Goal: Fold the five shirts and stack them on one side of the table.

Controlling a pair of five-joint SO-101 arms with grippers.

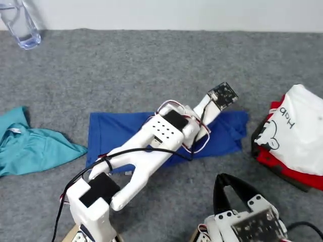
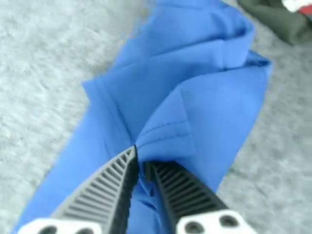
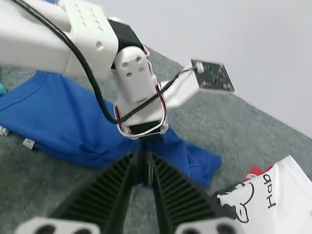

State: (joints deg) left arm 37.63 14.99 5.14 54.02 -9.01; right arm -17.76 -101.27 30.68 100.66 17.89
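Progress is judged past halfway: a white shirt (image 1: 298, 128) is seen stacked on a red shirt (image 1: 282, 169) and a dark shirt (image 2: 278, 22) at the right edge of the high view, while the blue shirt (image 1: 116, 133) at centre frame is only partly folded and the teal shirt (image 1: 30, 143) at the left edge lies crumpled. A fold of the blue shirt is pinched between the nearly closed fingers of the left gripper (image 2: 140, 156). The right gripper (image 3: 144, 165), at the lower edge of the high view, is closed on nothing.
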